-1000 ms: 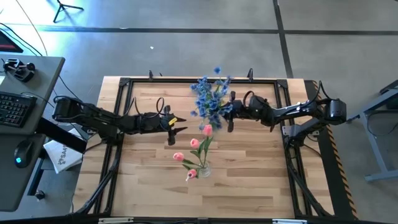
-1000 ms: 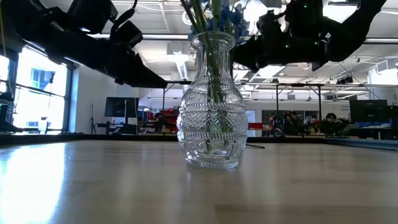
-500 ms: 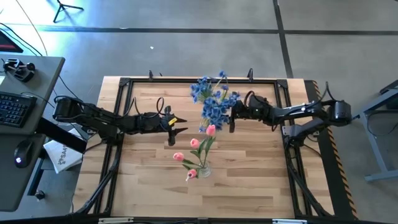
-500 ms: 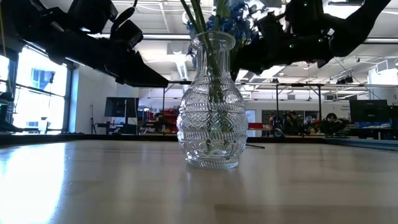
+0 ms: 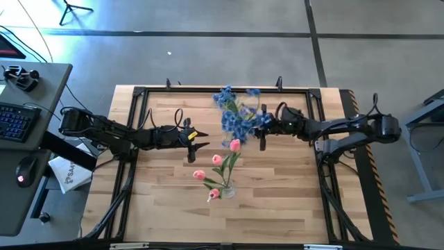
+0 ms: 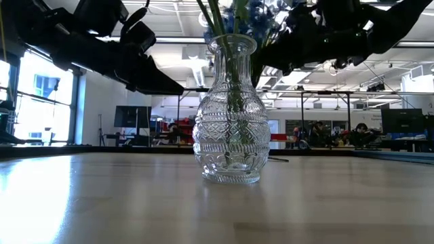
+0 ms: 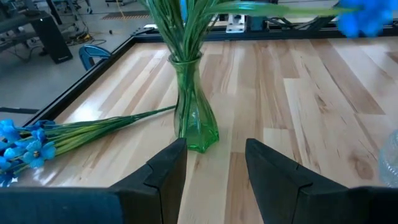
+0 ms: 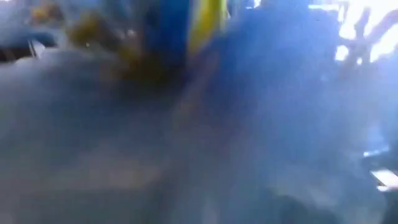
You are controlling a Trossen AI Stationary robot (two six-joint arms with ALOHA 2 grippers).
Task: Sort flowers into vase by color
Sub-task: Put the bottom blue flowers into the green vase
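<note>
Right gripper (image 5: 261, 132): beside the blue flowers (image 5: 239, 114) at the table's far middle; finger state cannot be told.
Left gripper (image 5: 196, 141): fingers apart, holding nothing, left of centre.
Pink tulips (image 5: 220, 163): standing in the clear vase (image 6: 228, 115).
Green vase (image 7: 194, 102): holds green stems.

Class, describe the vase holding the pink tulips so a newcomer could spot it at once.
Start at the wooden table and look near its middle. There stands the clear vase, cut with patterns, holding pink tulips. The other vase is green and smooth.
</note>
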